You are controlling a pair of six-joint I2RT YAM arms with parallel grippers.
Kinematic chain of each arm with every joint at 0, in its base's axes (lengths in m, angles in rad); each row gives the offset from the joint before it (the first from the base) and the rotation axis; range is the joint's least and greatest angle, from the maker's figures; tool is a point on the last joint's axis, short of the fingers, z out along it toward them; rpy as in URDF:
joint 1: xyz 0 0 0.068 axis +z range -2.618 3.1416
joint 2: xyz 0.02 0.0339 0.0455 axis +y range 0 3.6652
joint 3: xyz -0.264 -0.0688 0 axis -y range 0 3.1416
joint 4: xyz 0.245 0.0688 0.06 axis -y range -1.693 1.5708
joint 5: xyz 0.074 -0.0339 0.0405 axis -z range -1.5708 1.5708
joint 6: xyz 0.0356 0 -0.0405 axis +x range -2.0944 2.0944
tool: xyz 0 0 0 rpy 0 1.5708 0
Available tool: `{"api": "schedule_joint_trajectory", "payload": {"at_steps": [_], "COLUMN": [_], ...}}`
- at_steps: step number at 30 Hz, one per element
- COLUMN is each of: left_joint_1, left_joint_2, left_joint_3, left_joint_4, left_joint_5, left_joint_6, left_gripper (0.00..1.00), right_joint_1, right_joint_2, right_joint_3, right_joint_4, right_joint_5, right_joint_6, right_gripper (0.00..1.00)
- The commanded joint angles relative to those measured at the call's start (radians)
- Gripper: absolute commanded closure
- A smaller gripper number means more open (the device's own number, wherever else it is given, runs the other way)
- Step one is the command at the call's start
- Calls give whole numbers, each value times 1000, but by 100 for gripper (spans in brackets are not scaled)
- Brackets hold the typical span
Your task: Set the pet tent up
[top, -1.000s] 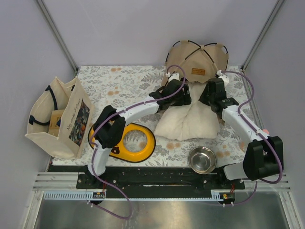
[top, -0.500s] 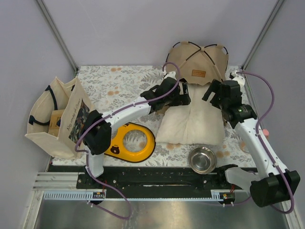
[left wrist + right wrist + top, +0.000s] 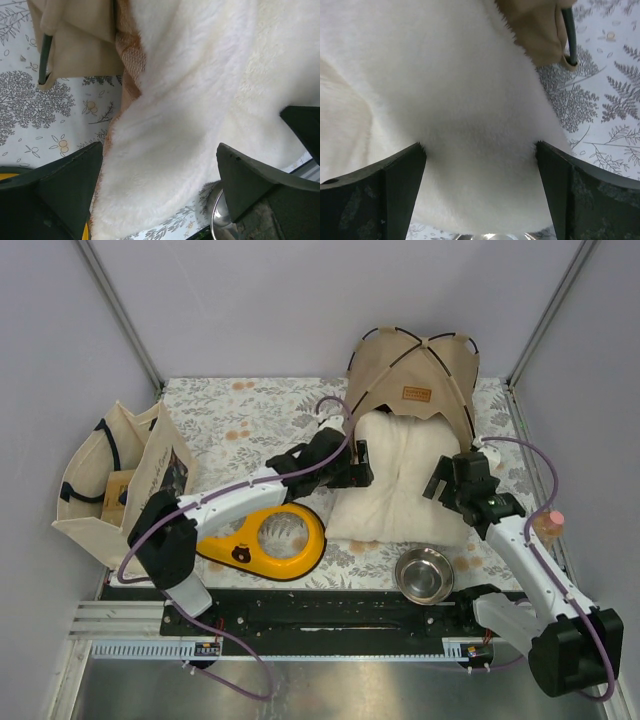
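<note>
The pet tent [image 3: 412,368] is seen erected at the table's [image 3: 250,410] far edge, towards the right corner, with the cushion [image 3: 400,485] half inside. The left gripper [image 3: 160,147] and right gripper [image 3: 480,145] are spread wide, empty; little is judged left.

From above, the white cushion [image 3: 400,480] blocks the mouth of the pet tent [image 3: 412,365], hiding its floor from me, and the print on its label patch [image 3: 416,392] is too small to read. My wrist views crop the tent to one corner at the top edge; the left one cuts the steel bowl [image 3: 216,220] off at the bottom.
</note>
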Motion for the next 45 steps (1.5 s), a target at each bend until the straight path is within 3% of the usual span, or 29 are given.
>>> {"api": "schedule_joint_trajectory", "payload": {"at_steps": [1, 4, 5, 7, 8, 11, 12, 14, 15, 22, 32, 39, 41, 43, 45], "left_joint_1": [-12, -31, -39, -56, -59, -64, -64, -64, -64, -67, -33, 14, 22, 22, 21], "left_joint_2": [-63, -39, -24, 15, 31, 64, 73, 99, 113, 226, 352, 450, 443, 409, 360], "left_joint_3": [-153, -234, -248, -236, -219, -153, -123, -37, 18, 334, 479, 565, 545, 490, 410], "left_joint_4": [204, 345, 377, 385, 379, 356, 332, 271, 234, 54, -10, 13, 34, 74, 106], "left_joint_5": [85, 171, 190, 199, 197, 182, 170, 148, 141, 73, 10, -24, 8, 21, 22], "left_joint_6": [22, -32, -46, -57, -58, -55, -46, -20, -9, 9, -7, 17, 12, 17, 8], "left_gripper": [1, 1, 2, 14, 24, 56, 73, 97, 100, 100, 100, 100, 91, 66, 45], "right_joint_1": [-2, -2, -2, -2, -2, -2, -2, -2, -1, -2, -2, -4, -2, -4, -4], "right_joint_2": [47, 103, 116, 124, 122, 108, 102, 93, 91, 146, 307, 473, 498, 481, 444], "right_joint_3": [-68, -77, -79, -84, -84, -73, -62, -38, -24, 154, 323, 389, 386, 363, 340], "right_joint_4": [90, 107, 116, 136, 144, 156, 159, 166, 176, 198, 245, 206, 178, 173, 163], "right_joint_5": [15, -13, -31, -59, -62, -67, -74, -99, -119, -212, -166, -38, -37, -25, -13], "right_joint_6": [32, 55, 62, 71, 73, 72, 67, 55, 44, 7, -18, 84, 98, 101, 98], "right_gripper": [2, 12, 20, 37, 52, 84, 92, 100, 100, 100, 100, 100, 100, 95, 69]}}
